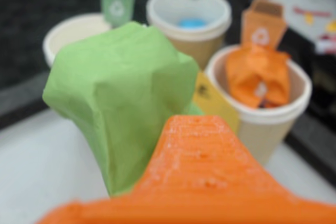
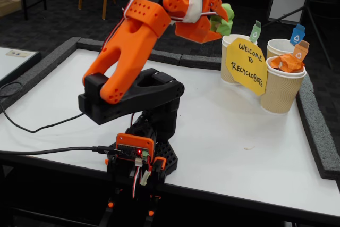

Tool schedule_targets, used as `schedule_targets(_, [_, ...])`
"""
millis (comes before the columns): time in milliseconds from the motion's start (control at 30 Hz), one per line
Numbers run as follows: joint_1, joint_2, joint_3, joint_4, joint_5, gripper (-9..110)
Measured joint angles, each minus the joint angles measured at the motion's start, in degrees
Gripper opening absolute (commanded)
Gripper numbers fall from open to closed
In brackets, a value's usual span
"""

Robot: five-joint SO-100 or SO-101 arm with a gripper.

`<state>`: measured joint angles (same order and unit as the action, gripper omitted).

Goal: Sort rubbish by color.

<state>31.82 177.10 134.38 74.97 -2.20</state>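
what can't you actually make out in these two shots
- Inside of the green-tagged cup: in the wrist view the green wad covers most of it.
- Gripper fingertips: in the fixed view the wad wraps them; in the wrist view only the near one is sharp.
- Blue wad: wrist view shows only a blurred sliver; the fixed view hides it behind the cup rim.
- Orange wad: creases too small in the fixed view.

Matt, creased lime green paper wad (image 1: 118, 98); rough, layered orange plastic gripper (image 2: 219, 17); ribbed beige paper cups (image 2: 280, 91); smooth matt white tabletop (image 2: 223, 131), upper-left grey foam edging (image 2: 53, 59).
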Motion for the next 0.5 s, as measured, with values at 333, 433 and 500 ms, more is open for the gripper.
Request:
schedule_targets(333, [-1.8, -0.3, -0.3, 3.0, 0.0, 0])
schedule_targets(433, [-3.3, -0.3, -1.7, 4.8, 0.0, 0])
schedule_targets(500, [-4.3, -0.3, -2.5, 5.6, 0.0, 0])
